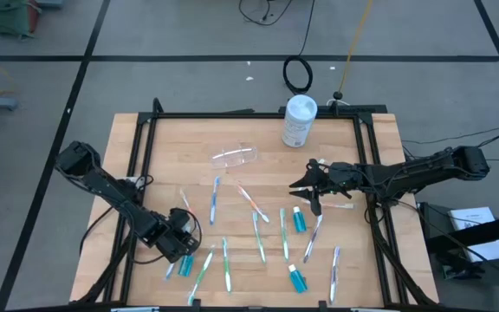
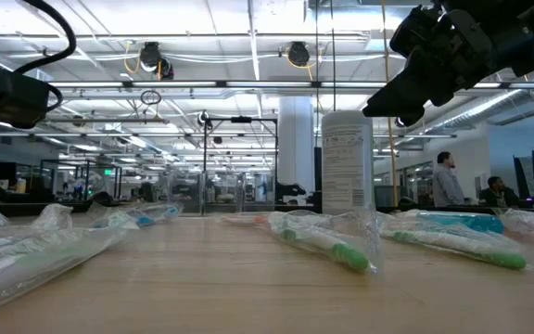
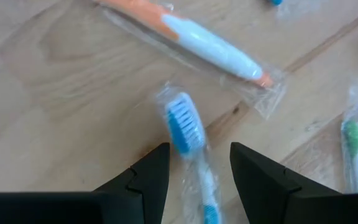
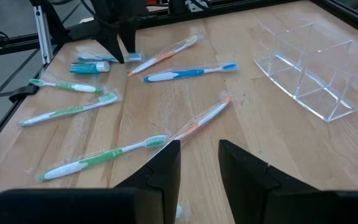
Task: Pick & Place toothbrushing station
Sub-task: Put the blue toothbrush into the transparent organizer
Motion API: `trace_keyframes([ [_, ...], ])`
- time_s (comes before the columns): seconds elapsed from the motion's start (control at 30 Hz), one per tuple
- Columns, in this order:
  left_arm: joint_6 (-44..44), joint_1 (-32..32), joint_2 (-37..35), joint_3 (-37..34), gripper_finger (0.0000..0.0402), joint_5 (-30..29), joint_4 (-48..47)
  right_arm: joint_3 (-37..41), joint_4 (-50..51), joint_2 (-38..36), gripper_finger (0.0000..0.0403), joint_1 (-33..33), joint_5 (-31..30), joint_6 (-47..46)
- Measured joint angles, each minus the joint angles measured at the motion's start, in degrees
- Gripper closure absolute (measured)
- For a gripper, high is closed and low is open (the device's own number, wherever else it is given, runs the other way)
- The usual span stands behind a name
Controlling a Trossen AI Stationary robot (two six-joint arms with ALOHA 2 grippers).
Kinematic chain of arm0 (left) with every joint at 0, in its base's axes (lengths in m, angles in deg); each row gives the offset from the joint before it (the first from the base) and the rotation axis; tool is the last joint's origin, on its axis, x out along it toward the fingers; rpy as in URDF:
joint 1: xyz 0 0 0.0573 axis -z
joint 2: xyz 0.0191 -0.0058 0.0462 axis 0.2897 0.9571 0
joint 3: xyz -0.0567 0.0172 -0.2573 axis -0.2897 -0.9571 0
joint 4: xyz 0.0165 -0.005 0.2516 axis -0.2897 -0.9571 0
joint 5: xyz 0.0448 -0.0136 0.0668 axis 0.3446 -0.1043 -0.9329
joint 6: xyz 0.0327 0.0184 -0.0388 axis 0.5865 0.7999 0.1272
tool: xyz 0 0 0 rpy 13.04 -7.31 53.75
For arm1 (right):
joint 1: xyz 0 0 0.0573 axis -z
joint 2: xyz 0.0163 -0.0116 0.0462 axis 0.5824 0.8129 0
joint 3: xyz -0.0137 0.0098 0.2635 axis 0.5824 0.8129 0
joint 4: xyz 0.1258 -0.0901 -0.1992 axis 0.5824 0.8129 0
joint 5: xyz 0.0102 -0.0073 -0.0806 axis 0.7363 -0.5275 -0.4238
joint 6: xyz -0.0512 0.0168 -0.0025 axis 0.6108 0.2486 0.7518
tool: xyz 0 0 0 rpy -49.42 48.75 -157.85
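In the high view the left arm reaches in from the left edge of the frame, bent at the elbow, and its left gripper [image 1: 183, 236] sits low over the table's [image 1: 171, 143] lower left area. The left wrist view shows its jaws apart with a blue-headed toothbrush [image 3: 188, 134] in a clear wrapper lying between the fingers [image 3: 148, 177], not pinched. An orange and white toothbrush [image 3: 194, 40] lies just beyond it.

The right arm stretches in from the right edge, almost level, and its right gripper [image 1: 310, 186] hangs above the board right of centre. Its jaws stand partly apart and hold nothing; in the low view it is well clear of the tabletop.

The clear plastic organiser [image 1: 234, 157] stands upright near the upper middle of the board, with a white canister [image 1: 299, 120] at the top edge. Wrapped toothbrushes and small blue tubes [image 1: 298, 219] are scattered across the middle and lower part. The upper left of the board is bare wood, and a black frame [image 1: 232, 113] runs around the table's edges.
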Motion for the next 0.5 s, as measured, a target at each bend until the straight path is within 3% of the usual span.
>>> trace_keyframes([
  [0.33,2.2,0.0,-0.1,-1.4,0.0231,-3.0,0.3,0.0,0.0,0.0,0.0303,0.0,0.0,0.0],
  [0.5,2.0,0.0,-0.2,-2.0,0.0277,-2.4,0.4,0.0,0.0,0.0,0.0303,0.0,0.0,0.0],
])
